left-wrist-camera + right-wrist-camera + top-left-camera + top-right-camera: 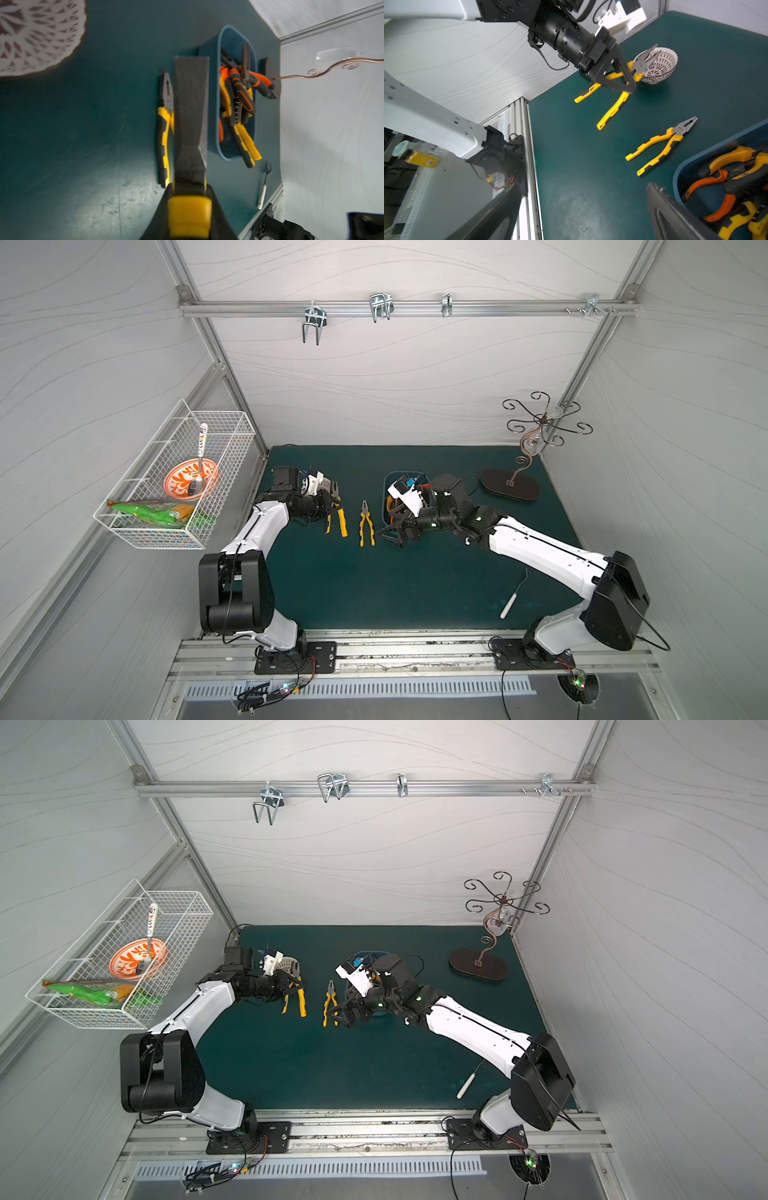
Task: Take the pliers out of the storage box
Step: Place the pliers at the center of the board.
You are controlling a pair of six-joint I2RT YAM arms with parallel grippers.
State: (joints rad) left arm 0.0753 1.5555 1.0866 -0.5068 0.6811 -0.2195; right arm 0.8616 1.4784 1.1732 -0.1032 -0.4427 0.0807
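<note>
Most of the pliers [236, 99] lie piled in the blue box [228, 156], which sits toward the far middle of the green mat [374, 593]. One loose pair [365, 512] with yellow handles lies flat on the mat just left of the box. Further left, my left gripper [630, 83] pinches a second pair [612, 110] by its yellow handles, with its nose close to the white bowl [660, 66]. My right gripper [392, 535] hangs by the box's near left corner, fingers spread wide and empty.
</note>
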